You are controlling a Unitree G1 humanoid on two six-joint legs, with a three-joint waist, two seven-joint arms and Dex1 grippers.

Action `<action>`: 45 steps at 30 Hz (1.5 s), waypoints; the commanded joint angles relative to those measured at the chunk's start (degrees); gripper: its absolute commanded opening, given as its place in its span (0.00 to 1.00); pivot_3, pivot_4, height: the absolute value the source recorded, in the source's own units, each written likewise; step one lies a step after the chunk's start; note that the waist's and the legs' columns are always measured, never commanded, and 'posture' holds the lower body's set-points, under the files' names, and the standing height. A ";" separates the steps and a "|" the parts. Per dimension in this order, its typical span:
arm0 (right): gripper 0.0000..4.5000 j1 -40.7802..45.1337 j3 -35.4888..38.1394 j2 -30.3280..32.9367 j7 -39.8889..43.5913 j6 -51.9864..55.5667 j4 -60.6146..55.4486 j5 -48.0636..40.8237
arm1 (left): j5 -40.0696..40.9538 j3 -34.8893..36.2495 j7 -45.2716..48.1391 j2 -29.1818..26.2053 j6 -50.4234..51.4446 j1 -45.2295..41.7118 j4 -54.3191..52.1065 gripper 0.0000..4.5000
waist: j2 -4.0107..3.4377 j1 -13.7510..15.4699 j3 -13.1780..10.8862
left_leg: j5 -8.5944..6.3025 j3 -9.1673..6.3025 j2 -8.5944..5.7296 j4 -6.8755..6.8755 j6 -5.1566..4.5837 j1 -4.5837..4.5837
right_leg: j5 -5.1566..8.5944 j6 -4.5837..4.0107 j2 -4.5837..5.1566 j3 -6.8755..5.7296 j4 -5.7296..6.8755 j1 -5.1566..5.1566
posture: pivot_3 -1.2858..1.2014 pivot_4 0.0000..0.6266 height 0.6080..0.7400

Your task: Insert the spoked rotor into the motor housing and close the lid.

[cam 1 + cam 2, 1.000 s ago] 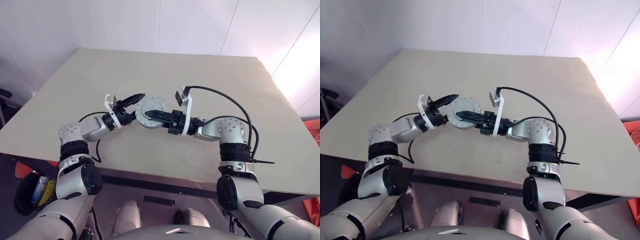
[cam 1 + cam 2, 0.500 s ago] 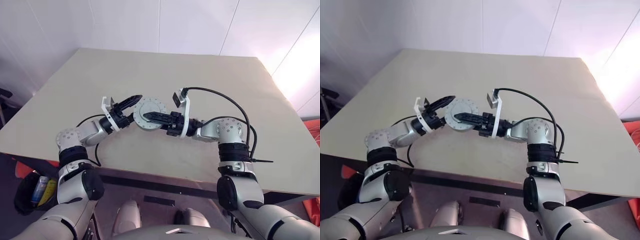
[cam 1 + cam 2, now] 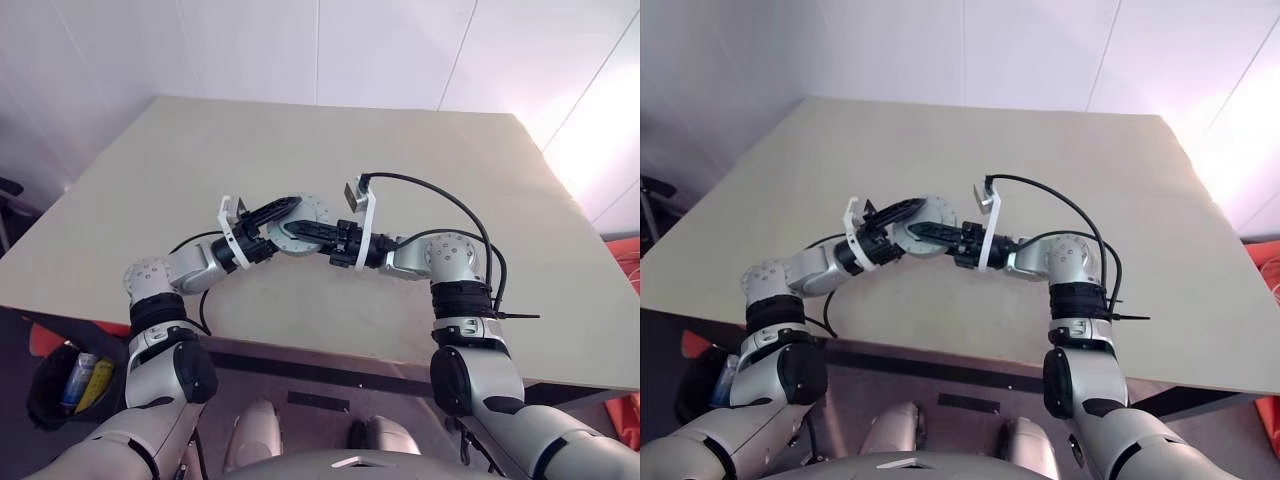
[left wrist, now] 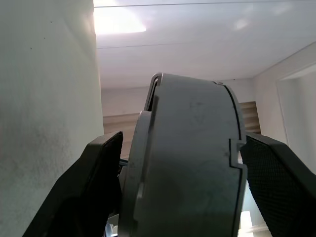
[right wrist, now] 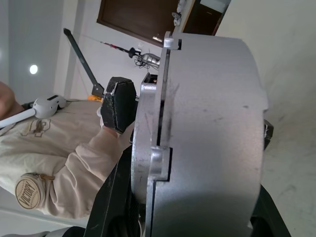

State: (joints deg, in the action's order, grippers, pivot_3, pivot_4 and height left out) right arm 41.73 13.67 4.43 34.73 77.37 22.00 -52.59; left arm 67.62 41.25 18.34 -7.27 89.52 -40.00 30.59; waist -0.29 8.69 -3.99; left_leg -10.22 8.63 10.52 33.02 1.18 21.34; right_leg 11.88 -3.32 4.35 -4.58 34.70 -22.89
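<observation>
Housing [image 3: 303, 222] and lid [image 5: 150, 148] sit together as one grey metal drum, lifted clear of the bench [image 3: 330, 130] and held above its near half, roughly midway between the left and right edges. My left gripper [image 3: 284, 212] comes in from the left with its fingers spread wide around the drum's rim, one black pad on each side of it. My right gripper [image 3: 298, 230] reaches in from the right, its fingers clamped across the drum, one on the lid face and one behind. The lid's flange lies not quite flush against the housing body. A person in a cream jacket [image 5: 54, 168] holds a controller beyond.
</observation>
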 commanded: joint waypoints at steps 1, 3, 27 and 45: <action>0.45 1.81 -0.10 0.24 0.61 -1.81 -0.83 0.28 | 2.58 -0.55 0.41 0.65 0.27 -0.32 -3.31 0.86 | 0.00 0.00 0.00 | 0.00 0.00 0.00 0.00 0.00 0.00 | 0.00 0.00 0.00 0.00 0.00 0.00 | 0.52 0.00 1.00; 0.45 1.72 -0.20 0.26 0.65 -1.86 -1.02 0.40 | 2.23 -1.09 0.26 0.81 -0.69 0.16 -4.54 0.86 | 0.00 0.00 0.00 | 0.00 0.00 0.01 0.00 0.00 -0.01 | 0.00 0.00 0.00 0.00 0.00 0.01 | 0.52 0.00 1.00; 0.45 3.03 1.14 1.36 0.41 -3.51 1.37 0.90 | 3.41 -2.54 -1.24 -0.06 -5.53 3.81 -9.12 0.78 | 0.00 -0.02 0.00 | 0.00 0.00 0.01 0.00 0.00 -0.01 | 0.00 0.00 0.00 0.00 0.01 0.01 | 0.52 0.00 1.00; 0.61 1.92 -2.38 2.50 2.86 -9.84 0.84 5.06 | 5.11 -3.45 -1.26 -0.49 -8.95 3.97 -7.58 0.50 | 0.00 -0.04 0.00 | 0.00 0.00 0.01 0.01 0.00 -0.02 | 0.00 0.00 0.00 0.00 0.01 0.02 | 0.52 0.00 1.00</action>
State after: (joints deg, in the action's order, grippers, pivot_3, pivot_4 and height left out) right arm 42.85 11.87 5.53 37.56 70.24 24.85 -49.60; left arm 70.66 37.76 16.34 -6.96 80.87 -35.07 24.05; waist -0.29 8.65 -3.99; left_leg -10.22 8.63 10.52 33.03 1.19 21.32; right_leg 11.88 -3.32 4.35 -4.57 34.71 -22.87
